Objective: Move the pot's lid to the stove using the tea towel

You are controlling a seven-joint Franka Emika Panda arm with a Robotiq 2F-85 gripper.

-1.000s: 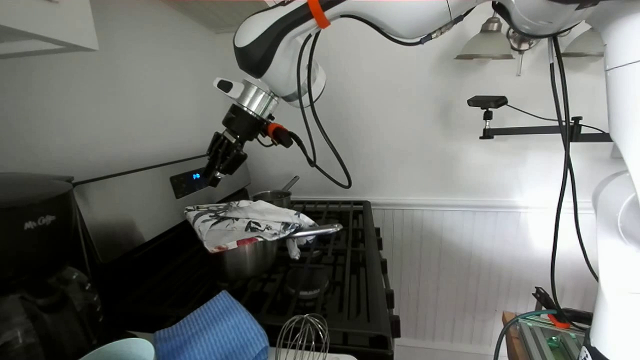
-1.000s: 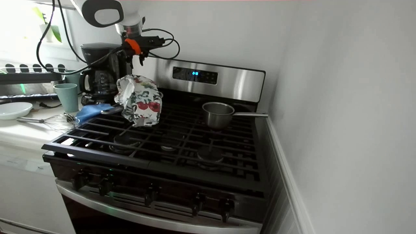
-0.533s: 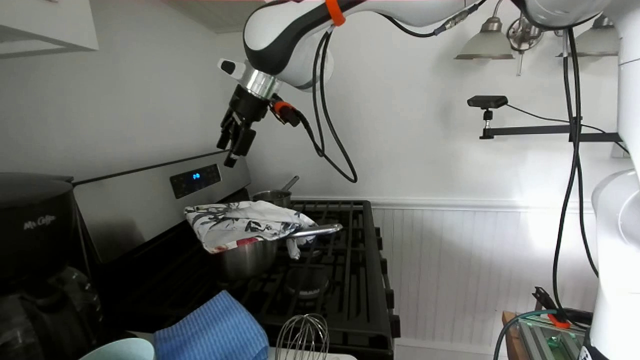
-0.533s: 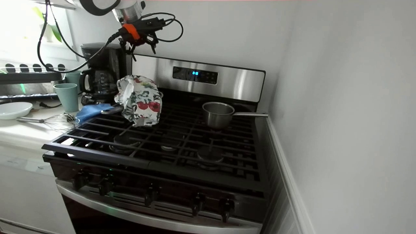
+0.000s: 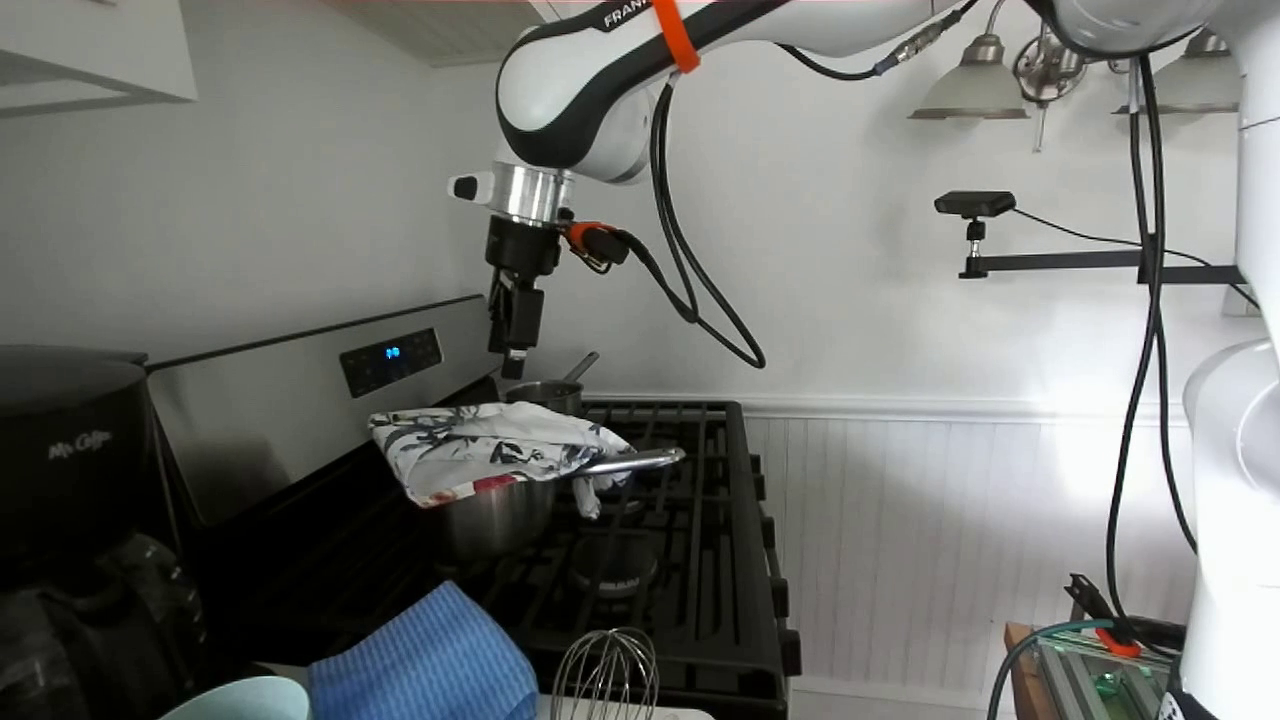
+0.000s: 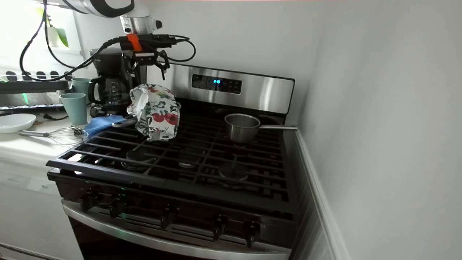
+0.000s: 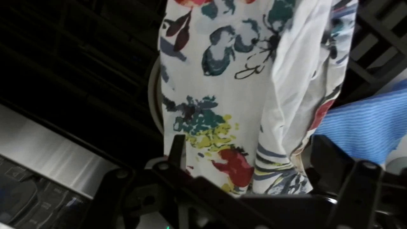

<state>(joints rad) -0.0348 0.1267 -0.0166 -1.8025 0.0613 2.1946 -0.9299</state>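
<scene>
Here, at far left in an exterior view: shallow white bowl point(image 6: 16, 123), on the white table point(image 6: 21, 150). Next, wire whisk point(image 6: 45, 134) with metal grip, flat on the table. Behind it, tapered pale-green cup point(image 6: 74, 110), upright; farther back, matching green cup point(image 6: 82, 86), partly hidden. Then crumpled blue cloth point(image 6: 103, 124), at the left edge of the black gas stove point(image 6: 216, 196) with steel back panel point(image 6: 265, 94). Behind the cloth, black coffee maker point(image 6: 110, 68) with glass carafe point(image 6: 114, 90).

On the stove, toward left rear: grey metal pot point(image 5: 495, 520), with long metal handle point(image 5: 640, 461) sticking out from under a white tea towel point(image 6: 158, 113) with red, green and yellow floral print, draped over the pot. Pot lid: not plainly visible, with the pot's top largely under the towel; beside the towel in the wrist view, a curved pale rim point(image 7: 153, 95), of lid or pot, cannot tell which. Above the towel and apart from it, black two-fingered end effector point(image 7: 249, 141) on white robot arm point(image 5: 850, 25), pointing down in both exterior views, with fingers spread wide.

Farther right, blue-lit display point(image 6: 216, 82) on the back panel. At right rear of the stove, round grey metal saucepan point(image 6: 242, 130), upright, well apart from the pot, with straight handle point(image 6: 278, 127) toward the white wall point(image 6: 389, 108).
</scene>
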